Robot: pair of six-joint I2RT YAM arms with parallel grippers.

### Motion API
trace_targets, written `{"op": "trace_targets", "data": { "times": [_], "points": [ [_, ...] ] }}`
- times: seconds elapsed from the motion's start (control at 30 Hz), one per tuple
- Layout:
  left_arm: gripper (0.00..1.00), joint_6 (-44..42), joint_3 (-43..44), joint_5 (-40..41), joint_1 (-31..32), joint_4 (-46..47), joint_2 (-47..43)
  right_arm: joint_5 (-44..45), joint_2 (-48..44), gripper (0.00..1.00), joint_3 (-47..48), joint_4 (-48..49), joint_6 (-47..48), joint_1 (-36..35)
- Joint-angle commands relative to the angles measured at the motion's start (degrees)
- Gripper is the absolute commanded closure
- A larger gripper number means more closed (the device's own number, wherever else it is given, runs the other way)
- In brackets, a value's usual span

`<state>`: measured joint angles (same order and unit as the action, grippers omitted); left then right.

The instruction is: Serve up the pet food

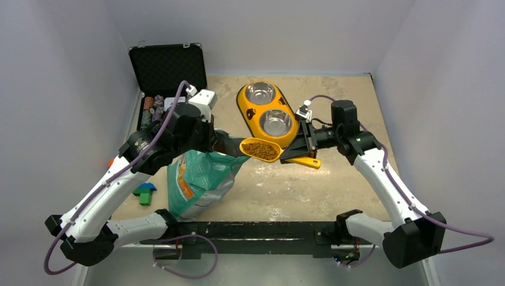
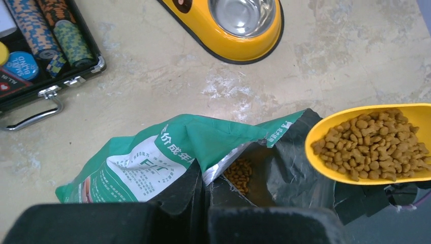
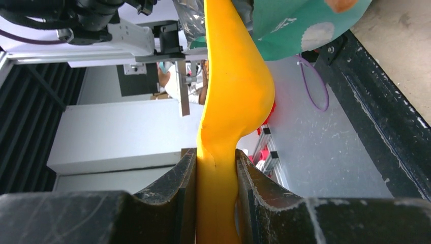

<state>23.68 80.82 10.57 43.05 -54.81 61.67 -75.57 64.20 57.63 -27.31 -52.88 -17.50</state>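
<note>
The teal-green pouch [image 1: 199, 182] [image 2: 167, 147] stands open left of centre, with pet food [image 2: 239, 174] showing inside its mouth. My left gripper [image 1: 215, 140] [image 2: 205, 195] is shut on the pouch's rim and holds the mouth open. A yellow scoop [image 1: 275, 154] [image 2: 325, 157] [image 3: 234, 91] hangs just right of the mouth, heaped with pet food [image 1: 259, 149] [image 2: 373, 145]. My right gripper [image 1: 302, 150] [image 3: 216, 155] is shut on the scoop's handle. Behind the scoop lies the yellow feeder [image 1: 245, 113] [image 2: 244, 51] with two steel bowls, both bare inside.
A black case [image 1: 164, 68] [image 2: 76, 76] holding poker chips lies open at the back left. Green and blue blocks [image 1: 145, 193] sit by the left edge. A black rail [image 1: 250, 229] runs along the near edge between the arm bases.
</note>
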Motion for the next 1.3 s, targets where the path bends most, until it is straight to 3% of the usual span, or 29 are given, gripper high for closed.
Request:
{"op": "trace_targets", "data": {
  "times": [0.0,0.3,0.77,1.27],
  "points": [
    [1.0,2.04,5.56,10.83,-0.41,0.84,0.31,-1.52,-1.41,1.0,4.2,3.8,-2.65,2.81],
    [1.0,2.73,5.7,13.12,-0.42,-0.78,-0.02,-0.6,4.21,1.0,10.35,8.42,-3.4,10.36],
    [1.0,0.65,8.14,8.13,-0.42,0.56,-3.2,9.77,24.44,1.0,4.4,30.56,-2.85,16.25],
    [1.0,1.53,8.53,4.62,-0.42,3.23,-3.38,19.74,36.84,1.0,8.41,6.31,5.15,16.44]
  ]
}}
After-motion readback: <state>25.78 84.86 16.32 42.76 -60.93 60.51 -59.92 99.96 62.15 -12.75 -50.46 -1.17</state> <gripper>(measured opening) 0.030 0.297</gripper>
